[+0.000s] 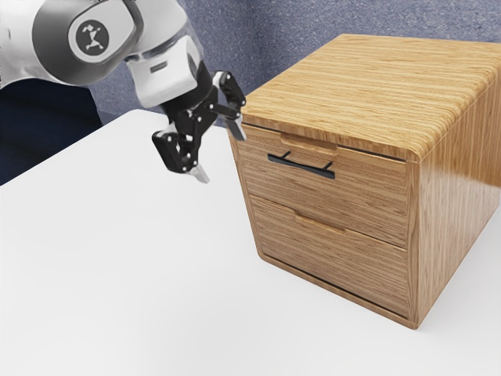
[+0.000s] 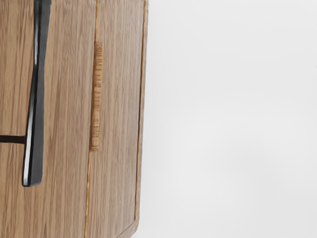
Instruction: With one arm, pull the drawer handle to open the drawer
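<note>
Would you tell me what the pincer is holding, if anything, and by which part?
Nothing is held: the pincer hangs open, short of the black drawer handle.

The exterior camera stands off to the arm's side, raised, looking down across the white counter (image 1: 117, 274) at the front corner of the wooden cabinet (image 1: 376, 86), with the end effector (image 1: 221, 155) at the exterior view's upper left. The wrist camera sits close to the cabinet's front, rolled roughly a quarter turn against the exterior view. Both views share the black handle (image 2: 33, 99), the drawer fronts (image 1: 329, 211) and bare counter.
</note>
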